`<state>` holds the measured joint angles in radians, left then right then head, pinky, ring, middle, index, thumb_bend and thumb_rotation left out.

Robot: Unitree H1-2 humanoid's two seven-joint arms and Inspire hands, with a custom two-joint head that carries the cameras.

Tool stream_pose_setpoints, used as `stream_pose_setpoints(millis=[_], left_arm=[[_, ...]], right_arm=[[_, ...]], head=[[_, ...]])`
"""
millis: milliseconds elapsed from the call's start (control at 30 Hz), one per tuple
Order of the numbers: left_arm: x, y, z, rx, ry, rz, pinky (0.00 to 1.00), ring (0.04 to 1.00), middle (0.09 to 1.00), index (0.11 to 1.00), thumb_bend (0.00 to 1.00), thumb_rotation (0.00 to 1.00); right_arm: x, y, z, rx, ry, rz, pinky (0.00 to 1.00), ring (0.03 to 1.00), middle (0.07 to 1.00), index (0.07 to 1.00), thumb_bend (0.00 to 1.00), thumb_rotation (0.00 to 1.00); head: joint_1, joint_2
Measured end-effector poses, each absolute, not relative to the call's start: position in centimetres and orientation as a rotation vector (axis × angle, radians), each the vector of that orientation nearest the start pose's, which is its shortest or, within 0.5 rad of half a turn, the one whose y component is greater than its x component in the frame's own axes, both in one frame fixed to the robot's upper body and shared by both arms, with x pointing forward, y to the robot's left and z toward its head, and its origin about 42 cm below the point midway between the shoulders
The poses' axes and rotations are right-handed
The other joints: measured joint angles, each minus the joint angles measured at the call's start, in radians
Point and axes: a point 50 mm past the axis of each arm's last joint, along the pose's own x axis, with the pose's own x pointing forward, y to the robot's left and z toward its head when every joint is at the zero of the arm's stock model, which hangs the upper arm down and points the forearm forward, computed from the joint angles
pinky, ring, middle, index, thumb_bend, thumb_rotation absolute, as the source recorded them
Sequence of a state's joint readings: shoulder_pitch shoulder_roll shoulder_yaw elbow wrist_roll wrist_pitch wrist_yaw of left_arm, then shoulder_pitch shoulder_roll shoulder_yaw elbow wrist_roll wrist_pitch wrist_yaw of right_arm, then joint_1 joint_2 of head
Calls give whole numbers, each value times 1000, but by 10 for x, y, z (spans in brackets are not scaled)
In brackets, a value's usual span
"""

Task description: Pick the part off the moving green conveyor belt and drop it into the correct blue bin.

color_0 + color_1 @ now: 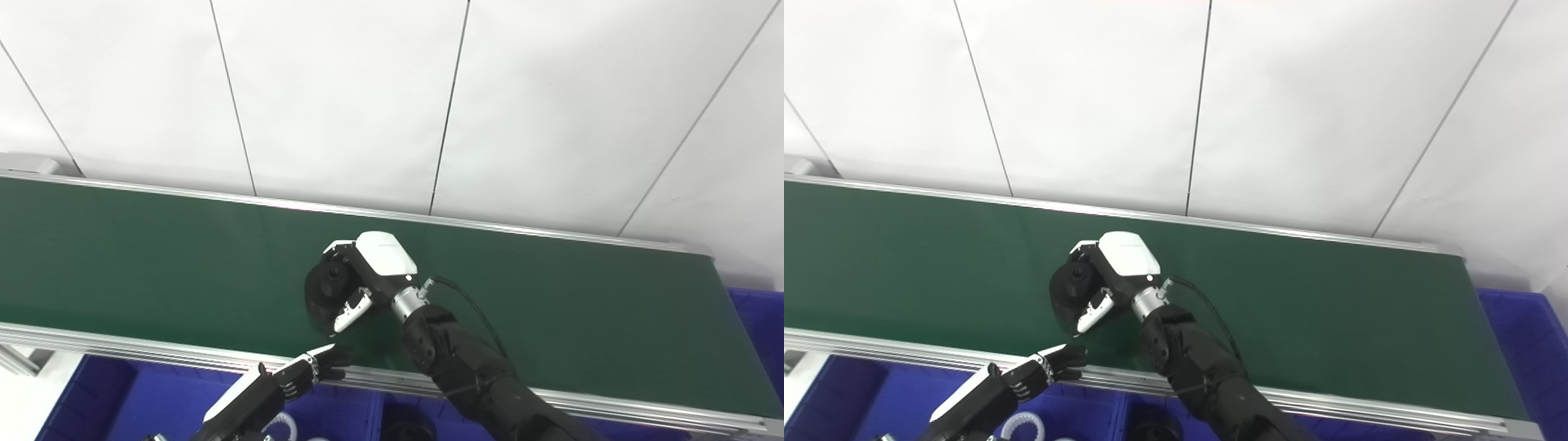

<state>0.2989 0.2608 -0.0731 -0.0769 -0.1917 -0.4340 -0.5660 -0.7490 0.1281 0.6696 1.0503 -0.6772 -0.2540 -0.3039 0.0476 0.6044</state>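
Right hand (367,275): out over the green conveyor belt (153,269), fingers curled round the black round part (324,291), thumb on its near side; closed on it
Black round part: wheel-like disc with a raised hub, about mid-belt; whether it rests on the belt surface or is just off it cannot be told from these views
Right arm (465,367): black sleeve reaching up from the near rail of the belt, with a thin cable looping off the wrist
Left hand (1041,370): low, at the near rail (906,352) of the belt, just short of the part; fingers stretched flat and a little apart, holding nothing
Green conveyor belt: runs across the view, aluminium rails on both long edges, white panelled wall (367,92) behind its far rail
Blue bins (153,398): below the near rail of the belt (a white toothed ring (1026,422) lies in one, a black wheel-like piece (407,425) in the next); another blue bin (1525,343) sits past the belt's right end
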Motion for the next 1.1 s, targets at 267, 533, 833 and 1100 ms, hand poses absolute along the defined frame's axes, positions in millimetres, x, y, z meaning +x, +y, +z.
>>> stream_pose_setpoints(millis=[267,533,833,1100], left_arm=[[170,261,80,105,-177,-597,864,910,918,897,550,455],[174,262,79,107,-178,-601,864,909,918,897,553,471],[175,262,79,109,-177,-613,859,908,924,901,543,468],[178,261,80,111,-184,-617,860,906,923,902,540,476]], right_arm=[[412,-11,104,-956,-362,604,269,316,474,485,533,0],[414,-41,123,-893,-375,537,273,329,450,493,530,0],[400,-74,133,-852,-380,446,204,254,470,484,533,0],[377,-98,143,-803,-402,405,170,216,315,485,523,107]], head=[[-11,2],[-26,3],[-46,3],[-69,9]])
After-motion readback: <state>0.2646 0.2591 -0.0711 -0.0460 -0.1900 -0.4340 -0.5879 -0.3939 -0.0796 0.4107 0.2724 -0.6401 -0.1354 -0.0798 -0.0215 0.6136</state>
